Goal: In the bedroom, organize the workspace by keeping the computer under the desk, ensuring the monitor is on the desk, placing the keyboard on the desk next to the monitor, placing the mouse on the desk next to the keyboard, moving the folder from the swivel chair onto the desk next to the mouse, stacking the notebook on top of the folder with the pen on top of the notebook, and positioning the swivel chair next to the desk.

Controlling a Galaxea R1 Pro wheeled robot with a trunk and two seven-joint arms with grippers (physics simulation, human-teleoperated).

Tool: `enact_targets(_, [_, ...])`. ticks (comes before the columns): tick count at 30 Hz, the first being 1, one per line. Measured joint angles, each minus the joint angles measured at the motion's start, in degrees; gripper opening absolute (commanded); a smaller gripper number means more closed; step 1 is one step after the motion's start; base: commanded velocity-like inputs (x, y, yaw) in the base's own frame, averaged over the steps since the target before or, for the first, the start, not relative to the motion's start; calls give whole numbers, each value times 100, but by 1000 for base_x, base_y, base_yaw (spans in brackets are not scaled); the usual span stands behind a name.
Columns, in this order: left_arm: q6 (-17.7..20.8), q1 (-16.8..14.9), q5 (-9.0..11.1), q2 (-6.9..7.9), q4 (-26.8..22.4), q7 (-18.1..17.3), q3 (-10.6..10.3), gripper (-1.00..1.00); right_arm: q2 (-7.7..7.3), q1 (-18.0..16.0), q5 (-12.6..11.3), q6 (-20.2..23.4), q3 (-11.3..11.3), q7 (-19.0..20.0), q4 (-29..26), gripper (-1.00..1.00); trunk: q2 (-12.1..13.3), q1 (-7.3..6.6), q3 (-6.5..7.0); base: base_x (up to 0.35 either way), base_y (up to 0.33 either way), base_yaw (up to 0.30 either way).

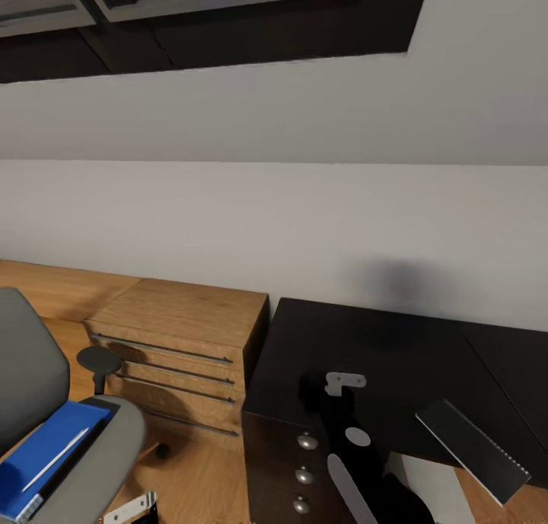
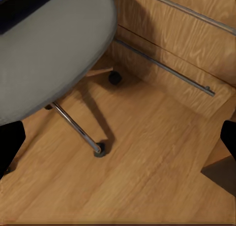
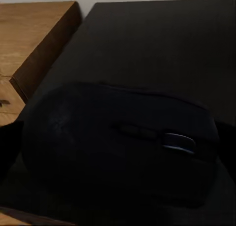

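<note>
Head view gives you a light wooden floor (image 1: 190, 471), grey wall and skylight, with one swivel chair (image 1: 46, 402) at far left. On its seat lies one blue folder (image 1: 46, 448) with one pen (image 1: 55, 458) on top, both running diagonally. Next come one wooden cabinet (image 1: 183, 341) and one black desk (image 1: 396, 356). Your left gripper (image 2: 118, 142) hangs open over the floor. Your right gripper (image 3: 118, 152) has its fingers either side of one mouse (image 3: 118, 142) held up above the desk.
</note>
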Motion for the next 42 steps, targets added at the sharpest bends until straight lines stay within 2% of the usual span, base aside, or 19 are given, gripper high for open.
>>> enact_targets(4, [31, 0, 7, -1, 205, -3, -11, 100, -27, 7, -76, 25, -175, -46, -191, -100, 0, 0, 0, -284, 220, 0])
enact_targets(6, [52, 0, 3, -11, 468, -1, -16, 100, -19, 8, -89, 28, -215, -59, -273, -100, 0, 0, 0, -283, 206, 0])
enact_targets(10, [69, 0, -2, -18, 595, -7, -23, 100, -19, 9, -93, 28, -239, -64, -316, -100, 0, 0, 0, -284, 193, -55])
enact_targets(11, [742, 9, 18, -79, 1073, -17, -73, 100, -41, 9, -86, 28, -289, -73, -318, -100, 1, 0, -1, -268, 164, -234])
enact_targets(13, [811, 7, 0, -88, 1160, -20, -101, 100, -79, 9, -85, 29, -307, -73, -318, -100, 0, -1, 0, -135, 68, -268])
enact_targets(14, [846, 8, -5, -71, 1222, -13, -395, 100, -225, 10, -87, 37, -366, -61, -322, -100, -1, -3, 0, -32, 15, -286])
enact_targets(16, [831, 8, -7, -61, 1403, 5, -530, 100, -293, 10, -90, 46, -492, -60, -328, -100, 0, -3, 0, -13, 6, -290])
enact_targets(19, [591, 8, -19, -54, 2007, 8, -578, 100, -333, 10, -92, 210, -821, -52, -331, -100, 0, -3, 0, -4, 2, -250])
enact_targets(21, [389, 8, -20, -49, 2189, 4, -580, 100, -337, 10, -94, 270, -903, -50, -339, -100, 0, -3, -1, -2, 1, -136])
enact_targets(22, [171, 8, -32, -46, 2343, 2, -579, 100, -339, 9, -91, 319, -961, -49, -371, -100, 0, -3, -1, -1, 1, -85])
enact_targets(27, [-541, 10, -49, -62, 2798, 1, -599, 100, -323, 9, -82, 413, -1053, -55, -533, -100, -1, -3, -2, 0, -50, -27])
enact_targets(34, [-646, 9, -49, -81, 2868, -6, -621, 100, -376, 8, -56, 502, -1102, -52, -631, -100, -1, -3, -2, 0, -262, -3])
enact_targets(42, [-669, 9, -41, -78, 2877, 0, -610, 100, -622, 9, -59, 559, -1117, -38, -659, -100, -1, -3, 7, 0, -125, -68])
